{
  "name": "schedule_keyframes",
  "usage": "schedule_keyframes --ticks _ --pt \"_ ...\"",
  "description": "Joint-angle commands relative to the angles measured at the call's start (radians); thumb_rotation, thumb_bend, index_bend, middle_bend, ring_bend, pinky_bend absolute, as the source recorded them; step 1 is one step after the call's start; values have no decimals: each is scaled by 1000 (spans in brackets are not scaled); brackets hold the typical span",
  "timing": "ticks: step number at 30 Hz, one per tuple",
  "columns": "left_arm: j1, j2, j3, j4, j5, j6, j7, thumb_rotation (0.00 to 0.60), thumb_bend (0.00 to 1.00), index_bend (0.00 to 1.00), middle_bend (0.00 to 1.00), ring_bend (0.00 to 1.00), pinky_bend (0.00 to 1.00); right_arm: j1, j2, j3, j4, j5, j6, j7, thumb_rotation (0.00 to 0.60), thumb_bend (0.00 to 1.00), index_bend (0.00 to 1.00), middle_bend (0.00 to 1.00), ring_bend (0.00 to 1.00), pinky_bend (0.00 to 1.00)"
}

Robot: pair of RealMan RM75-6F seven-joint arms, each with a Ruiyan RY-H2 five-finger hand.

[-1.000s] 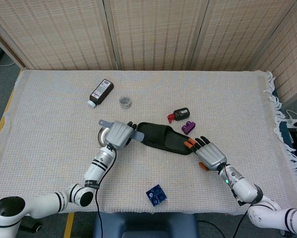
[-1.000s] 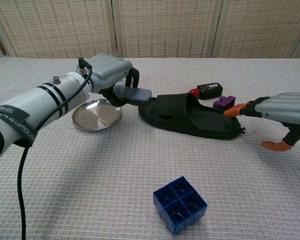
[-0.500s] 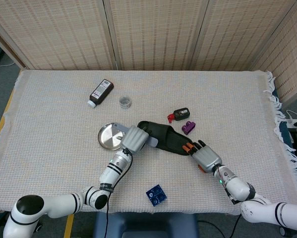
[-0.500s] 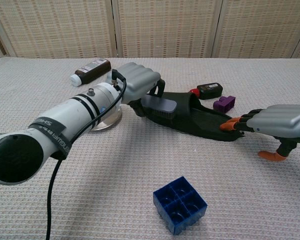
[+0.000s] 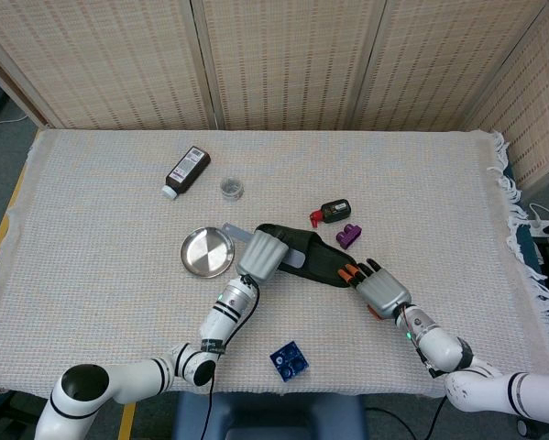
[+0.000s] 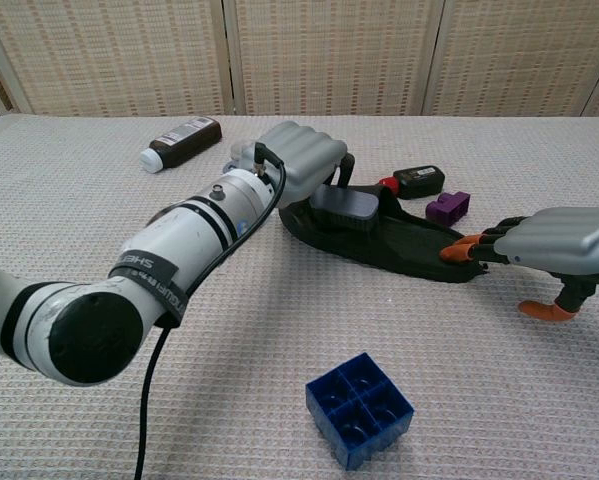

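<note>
Since the earlier frames your left hand (image 5: 263, 253) has travelled rightward off the round steel dish (image 5: 207, 252) and now sits over the toe end of the black rubber slipper (image 5: 322, 263), carrying its grey brush along. Its ribbed metal fingers are curled and clamped on that brush, which is against the top of the slipper's strap. Your right hand (image 5: 382, 290) rests at the slipper's heel end with its orange-tipped fingers (image 6: 460, 250) extended and apart, tips touching the heel edge, holding nothing. The slipper lies flat near the middle of the coarse woven cloth (image 5: 91, 229). Just behind it are a small black and red device (image 5: 331, 212) and a purple plastic piece (image 5: 348, 235). A brown bottle (image 5: 186, 170) lies on its side, well apart, beside a small clear cap (image 5: 231, 188). A blue gridded cube (image 6: 359, 408) stands nearest you.
</note>
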Motion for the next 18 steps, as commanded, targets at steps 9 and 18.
schedule_keyframes --ticks 9,18 --pt "-21 -65 -28 184 -25 -27 -24 600 382 510 566 742 1000 9 4 -19 2 -9 16 19 600 416 0 0 0 0" --pt "-17 -62 3 105 40 31 -27 600 382 516 572 742 1000 15 4 -30 -2 -6 28 25 600 416 0 0 0 0"
